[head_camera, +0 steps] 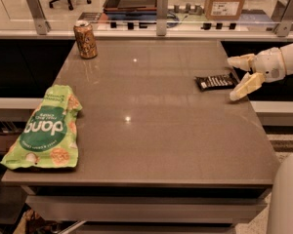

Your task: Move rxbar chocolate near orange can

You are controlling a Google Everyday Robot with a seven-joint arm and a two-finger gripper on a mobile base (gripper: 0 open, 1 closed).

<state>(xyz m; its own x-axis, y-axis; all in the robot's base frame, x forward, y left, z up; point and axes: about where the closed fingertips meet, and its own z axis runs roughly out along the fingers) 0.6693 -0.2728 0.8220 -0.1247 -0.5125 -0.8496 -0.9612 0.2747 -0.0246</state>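
Note:
The rxbar chocolate (215, 82) is a flat black wrapper with white lettering, lying on the grey-brown table (151, 130) near its right edge. The orange can (85, 40) stands upright at the table's far left corner, far from the bar. My gripper (237, 78) comes in from the right, just right of the bar's end. Its two pale fingers are spread apart, one (240, 61) behind the bar's right end and one (244, 87) in front of it. It holds nothing.
A large green snack bag (46, 128) lies flat at the table's front left. Metal posts with a glass barrier (160, 6) run along the far edge. A cardboard box (226, 1) sits beyond it. A white robot part (285, 194) fills the lower right.

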